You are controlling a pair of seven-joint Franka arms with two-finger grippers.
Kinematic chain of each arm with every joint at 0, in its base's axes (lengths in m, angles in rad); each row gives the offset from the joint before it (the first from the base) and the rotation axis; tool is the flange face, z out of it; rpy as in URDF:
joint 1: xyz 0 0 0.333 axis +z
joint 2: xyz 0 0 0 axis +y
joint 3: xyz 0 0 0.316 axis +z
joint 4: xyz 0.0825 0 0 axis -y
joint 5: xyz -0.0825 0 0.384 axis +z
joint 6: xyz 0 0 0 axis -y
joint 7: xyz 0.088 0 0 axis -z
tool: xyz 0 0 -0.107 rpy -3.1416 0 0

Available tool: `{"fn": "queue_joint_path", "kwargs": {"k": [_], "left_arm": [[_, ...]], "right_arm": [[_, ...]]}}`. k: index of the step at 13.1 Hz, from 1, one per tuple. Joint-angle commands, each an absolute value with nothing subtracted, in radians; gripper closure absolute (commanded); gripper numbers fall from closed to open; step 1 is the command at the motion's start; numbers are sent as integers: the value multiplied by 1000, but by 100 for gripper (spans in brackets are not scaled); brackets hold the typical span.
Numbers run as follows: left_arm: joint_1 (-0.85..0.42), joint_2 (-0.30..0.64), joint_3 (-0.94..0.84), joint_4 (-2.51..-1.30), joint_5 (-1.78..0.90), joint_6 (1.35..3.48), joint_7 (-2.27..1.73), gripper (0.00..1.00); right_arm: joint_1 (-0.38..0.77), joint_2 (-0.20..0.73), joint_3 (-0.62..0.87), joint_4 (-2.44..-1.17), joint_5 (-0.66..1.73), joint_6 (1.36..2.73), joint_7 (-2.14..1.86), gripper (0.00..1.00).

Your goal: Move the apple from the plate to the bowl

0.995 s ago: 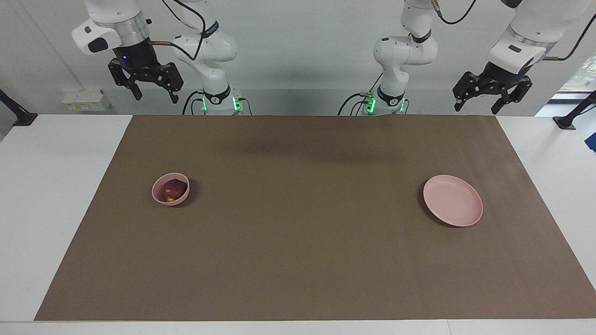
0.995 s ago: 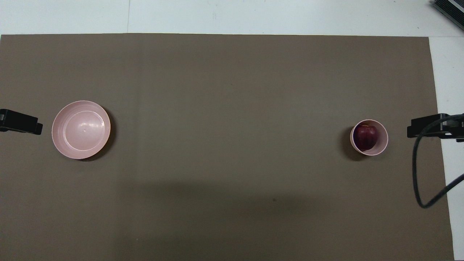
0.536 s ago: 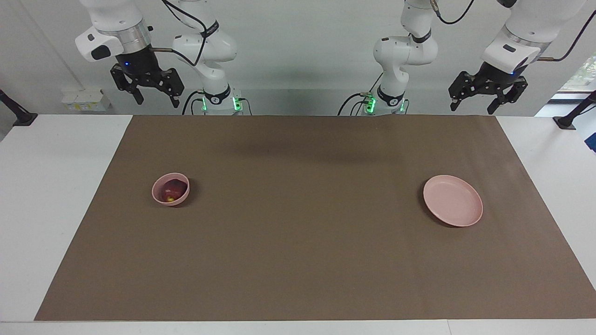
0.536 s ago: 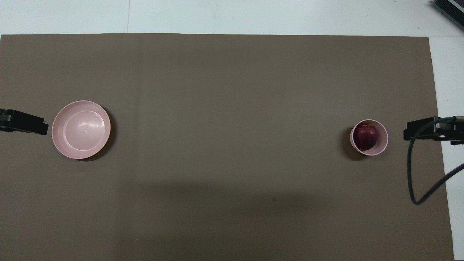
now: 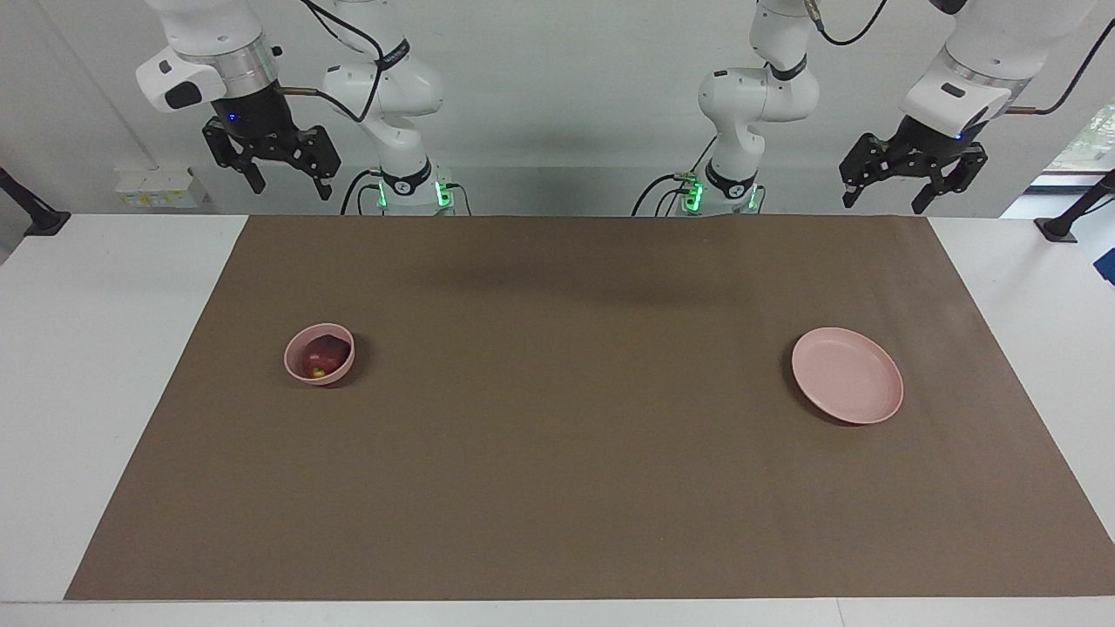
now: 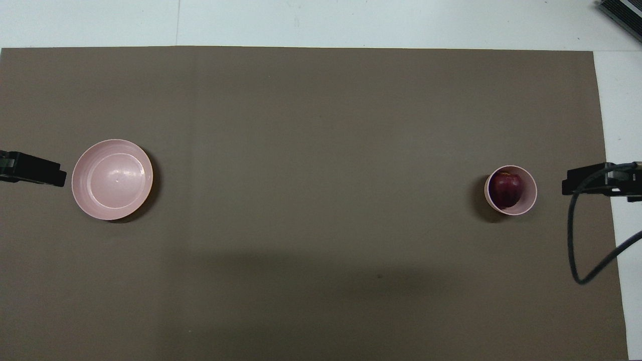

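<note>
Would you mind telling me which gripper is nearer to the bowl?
Right. The right gripper hangs raised at the bowl's end of the table; the left gripper hangs at the plate's end.

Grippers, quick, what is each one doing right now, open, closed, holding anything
Left gripper: open, empty, raised at the left arm's end of the table.
Right gripper: open, empty, raised at the right arm's end.

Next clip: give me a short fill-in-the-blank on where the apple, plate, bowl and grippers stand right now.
1. The apple lies in the ____.
2. The plate holds ____.
3. The bowl sits toward the ____ arm's end of the table.
4. The left gripper and right gripper both hang raised with fingers ____.

Missing words: bowl; nothing; right; open
</note>
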State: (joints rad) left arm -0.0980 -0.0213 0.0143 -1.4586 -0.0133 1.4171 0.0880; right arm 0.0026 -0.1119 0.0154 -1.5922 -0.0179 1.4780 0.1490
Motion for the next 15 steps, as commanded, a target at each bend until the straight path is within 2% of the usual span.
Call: {"fn": "queue_joint_path", "kwargs": {"k": [1,15], "left_arm": [[-101,-34,15,-1471,-6,1427,84,0],[-103,-37,11,-1473,-6,1427,80,0]], "right_arm": [[-11,-123,18,-1605,-5,1499,124,0],[-9,-133,18,-1621,23,1505,123,0]]}}
